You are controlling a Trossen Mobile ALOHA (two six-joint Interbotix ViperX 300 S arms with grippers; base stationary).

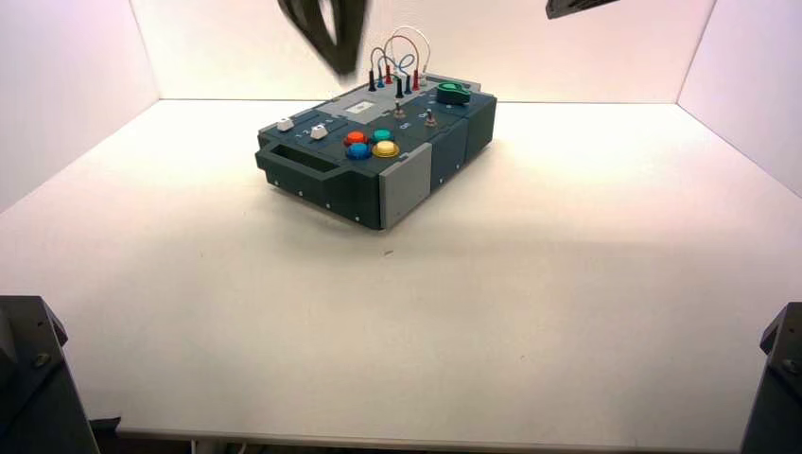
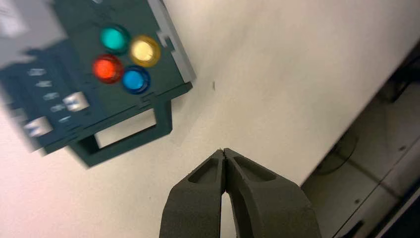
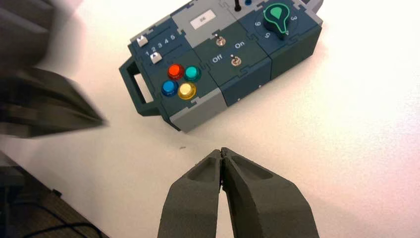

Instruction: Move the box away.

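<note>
The box (image 1: 326, 175) is a dark teal-and-grey panel standing turned on the white table (image 1: 530, 284), in the far middle. Its side handle (image 1: 298, 161) faces front-left. On top are four round buttons, red (image 1: 356, 137), teal (image 1: 381, 135), blue (image 1: 358, 150) and yellow (image 1: 385, 148), plus a green knob (image 1: 453, 92) and looped wires (image 1: 397, 52). My left gripper (image 1: 342, 68) hangs in the air above the table in front of the box's handle side, shut and empty (image 2: 224, 151). My right gripper (image 3: 221, 151) is shut and empty, high above the table, clear of the box (image 3: 247, 74). Only a part of it shows at the top edge of the high view (image 1: 579, 8).
White walls enclose the table at the back and on both sides. Two toggle switches (image 3: 221, 41) sit by the lettering "Off" and "On". Two white sliders (image 3: 156, 58) sit beside a 1-to-5 scale. The left gripper shows blurred in the right wrist view (image 3: 49, 101). Arm bases stand at both front corners (image 1: 28, 378).
</note>
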